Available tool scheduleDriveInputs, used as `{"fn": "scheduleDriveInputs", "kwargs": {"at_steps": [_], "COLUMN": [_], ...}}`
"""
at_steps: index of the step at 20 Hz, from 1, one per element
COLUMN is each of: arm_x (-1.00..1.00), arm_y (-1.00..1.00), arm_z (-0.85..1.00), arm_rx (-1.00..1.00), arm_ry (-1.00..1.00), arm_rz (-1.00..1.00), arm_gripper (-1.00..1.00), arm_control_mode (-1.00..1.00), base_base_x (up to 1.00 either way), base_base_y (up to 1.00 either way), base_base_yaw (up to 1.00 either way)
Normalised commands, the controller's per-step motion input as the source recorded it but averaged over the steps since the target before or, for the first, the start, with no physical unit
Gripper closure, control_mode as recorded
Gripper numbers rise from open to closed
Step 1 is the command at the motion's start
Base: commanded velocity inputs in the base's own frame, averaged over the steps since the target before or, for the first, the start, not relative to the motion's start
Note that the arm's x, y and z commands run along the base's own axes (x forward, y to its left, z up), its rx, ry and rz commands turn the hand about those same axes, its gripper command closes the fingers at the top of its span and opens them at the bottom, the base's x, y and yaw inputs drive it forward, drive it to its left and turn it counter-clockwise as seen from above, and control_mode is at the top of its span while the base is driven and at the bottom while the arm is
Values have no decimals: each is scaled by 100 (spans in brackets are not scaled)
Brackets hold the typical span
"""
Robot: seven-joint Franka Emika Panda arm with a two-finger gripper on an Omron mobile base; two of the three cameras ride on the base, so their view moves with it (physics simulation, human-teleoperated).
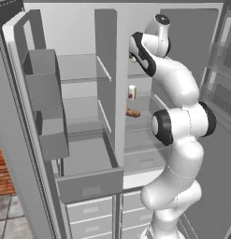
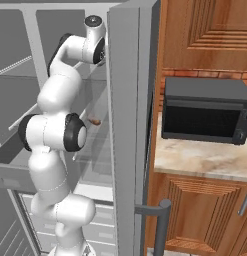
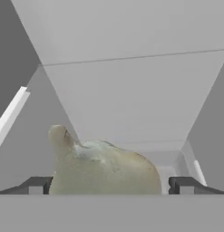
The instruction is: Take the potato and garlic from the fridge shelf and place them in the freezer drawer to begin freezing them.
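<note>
Right between the two small dark fingers [image 3: 108,186], which stand wide apart at the bottom of the hand view with one tip on each side, sits the knobbly off-white, slightly greenish garlic bulb [image 3: 104,167]; whether either tip touches its skin cannot be told, and nothing is clamped. Its stubby stem end leans toward the left-hand finger. Beyond the bulb a pale grey fridge shelf [image 3: 131,95] runs away from the fingers to a flat grey back wall, with a white rail off to the left side. From the base cameras the white arm with dark joints reaches up into the open grey fridge, its hand tucked behind the centre divider on the upper shelf. Below the fingers, on the next shelf down, lies the small oblong orange-brown potato [image 1: 132,113], well apart from the hand, and it shows again as a small brown lump past the arm in the right base view [image 2: 95,121]. Just behind and above the potato stands a small white upright carton with a red mark [image 1: 132,92]. Lower still and to the left of the fingers, the wide shallow grey freezer drawer [image 1: 91,183] is pulled out, its flat front panel bearing a small rectangular recess. Farther to the right, outside the fridge, a dark microwave [image 2: 205,110] rests on a speckled stone counter [image 2: 205,160] above wooden cabinets.
</note>
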Motion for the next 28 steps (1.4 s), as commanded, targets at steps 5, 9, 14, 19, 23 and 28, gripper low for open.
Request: {"fn": "scheduleDriveInputs", "kwargs": {"at_steps": [5,9,14,19,23,28], "arm_x": [6,7,15,-10,-82,-100], "arm_y": [19,12,0,0,0,0], "arm_z": [-52,-39,-3,-4,-15,-25], "arm_rx": [0,0,0,0,0,0], "arm_ry": [3,0,0,0,-1,-5], "arm_rz": [0,0,0,0,0,0], "arm_gripper": [-100,100,100,100,100,100], "arm_control_mode": [-100,-100,-100,-100,-100,-100], "base_base_x": [0,0,0,0,0,0], "base_base_y": [0,0,0,0,0,0], "base_base_yaw": [0,0,0,0,0,0]}}
